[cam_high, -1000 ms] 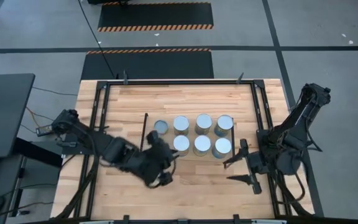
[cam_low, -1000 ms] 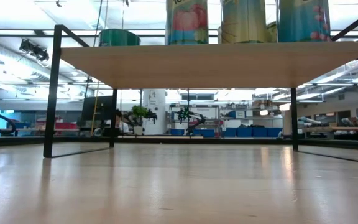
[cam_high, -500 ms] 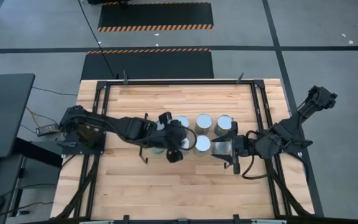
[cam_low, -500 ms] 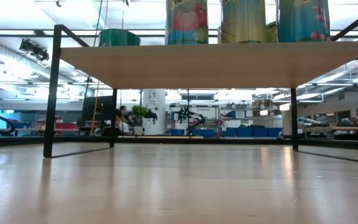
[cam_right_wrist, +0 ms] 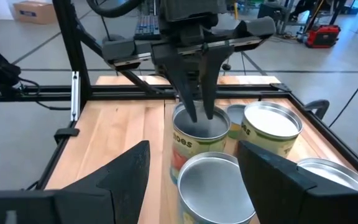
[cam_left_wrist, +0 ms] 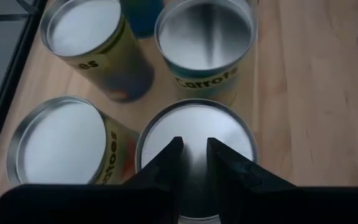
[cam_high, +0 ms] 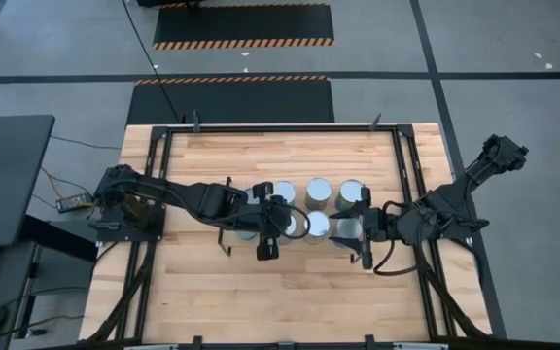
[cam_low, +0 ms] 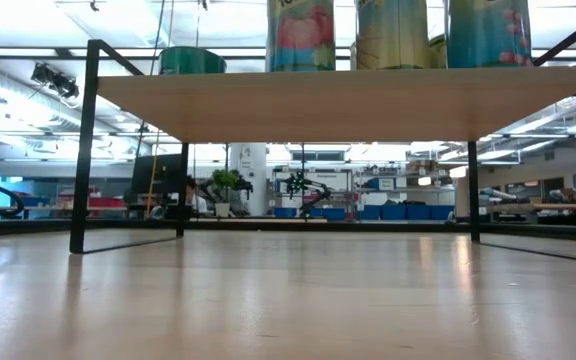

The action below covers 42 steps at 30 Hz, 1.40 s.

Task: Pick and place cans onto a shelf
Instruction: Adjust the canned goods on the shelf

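Observation:
Several silver-topped cans stand in two rows on the low light-wood shelf (cam_low: pixel 348 100). They also show from below in the low view (cam_low: pixel 301 35). My left gripper (cam_left_wrist: pixel 193 146) reaches in from the table's left and slants down over the lid of a near-row can (cam_left_wrist: pixel 194 127). Its fingers stand a narrow gap apart with nothing between them, and the right wrist view also shows this left gripper (cam_right_wrist: pixel 201 115). My right gripper (cam_right_wrist: pixel 201 171) is part open at the shelf's right end, level, one finger on either side of the nearest can (cam_right_wrist: pixel 219 186) and apart from it. My left gripper has its fingertips (cam_right_wrist: pixel 193 112) right at the lid of the near-row can (cam_right_wrist: pixel 216 127), coming from above and from the table's left. Whether they touch the lid I cannot tell. The can stands upright on the shelf.
The shelf's black wire end frame (cam_high: pixel 227 209) stands just left of the cans, under my left arm. Black rails (cam_high: pixel 154 175) edge the table's left and right sides. Bare tabletop (cam_high: pixel 290 301) lies between the shelf and the table's near edge.
My left gripper has swung from the table in front of the shelf's left end toward the far right, over the near row of cans, rolling as it went. My right gripper has swung from the right rail toward the cans. In the last half second both hardly moved. The cans stayed put.

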Motion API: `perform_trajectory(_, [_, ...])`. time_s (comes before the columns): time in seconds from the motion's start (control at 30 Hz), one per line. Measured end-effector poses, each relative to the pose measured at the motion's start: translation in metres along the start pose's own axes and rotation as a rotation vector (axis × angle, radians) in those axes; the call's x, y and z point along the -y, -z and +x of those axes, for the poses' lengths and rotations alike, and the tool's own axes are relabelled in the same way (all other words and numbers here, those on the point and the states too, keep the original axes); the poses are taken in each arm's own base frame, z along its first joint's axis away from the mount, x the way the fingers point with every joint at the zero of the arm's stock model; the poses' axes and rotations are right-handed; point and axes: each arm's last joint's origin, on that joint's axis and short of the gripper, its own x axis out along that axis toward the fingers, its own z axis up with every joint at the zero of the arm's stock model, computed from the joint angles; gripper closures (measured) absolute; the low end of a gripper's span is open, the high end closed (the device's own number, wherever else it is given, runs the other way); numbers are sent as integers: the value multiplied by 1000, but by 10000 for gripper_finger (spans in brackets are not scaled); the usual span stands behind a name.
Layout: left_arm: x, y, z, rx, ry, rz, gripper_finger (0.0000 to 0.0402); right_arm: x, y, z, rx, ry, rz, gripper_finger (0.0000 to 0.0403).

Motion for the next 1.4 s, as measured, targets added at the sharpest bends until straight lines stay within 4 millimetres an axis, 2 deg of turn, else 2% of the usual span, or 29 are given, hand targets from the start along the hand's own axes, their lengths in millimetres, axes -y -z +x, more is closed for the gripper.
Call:
perform_trajectory(1.07, [-2,5,-1,-55,-18,-13,324,-2,4,-1,-34,-26,24,154])
perform_trajectory(1.2, [-3,-3,-10,-22,-11,-13,324,-1,5,-1,-43,-25,19,154])
perform_trajectory(1.4, [-5,-25,-22,154,-2,9,324,-1,5,-1,-47,-24,15,154])
